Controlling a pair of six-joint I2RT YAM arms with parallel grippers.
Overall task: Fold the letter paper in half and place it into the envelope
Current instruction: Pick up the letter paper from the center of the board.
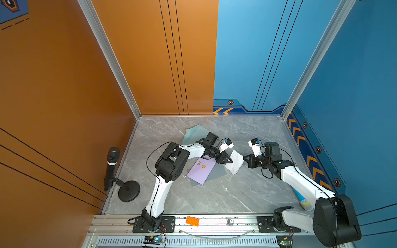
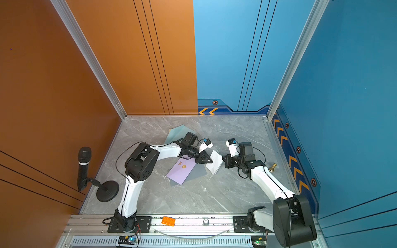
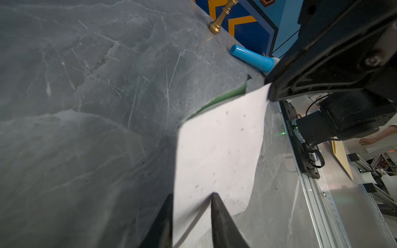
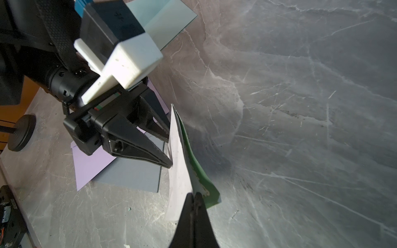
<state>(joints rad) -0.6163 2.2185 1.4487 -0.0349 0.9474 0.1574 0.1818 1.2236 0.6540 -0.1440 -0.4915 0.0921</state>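
Observation:
The letter paper, white on one face and green on the other, hangs bent double above the table between both arms. My right gripper is shut on the paper's edge; in both top views it sits at the sheet's right side. My left gripper straddles the opposite edge of the paper, its jaws still apart on either side of it. From the right wrist view those left gripper tips reach just to the sheet. The lilac envelope with a gold seal lies flat left of the paper.
A grey sheet lies under the envelope and a pale blue sheet behind the left arm. A black microphone on a stand is at the left wall. A blue microphone and a gold chess piece rest by the right wall.

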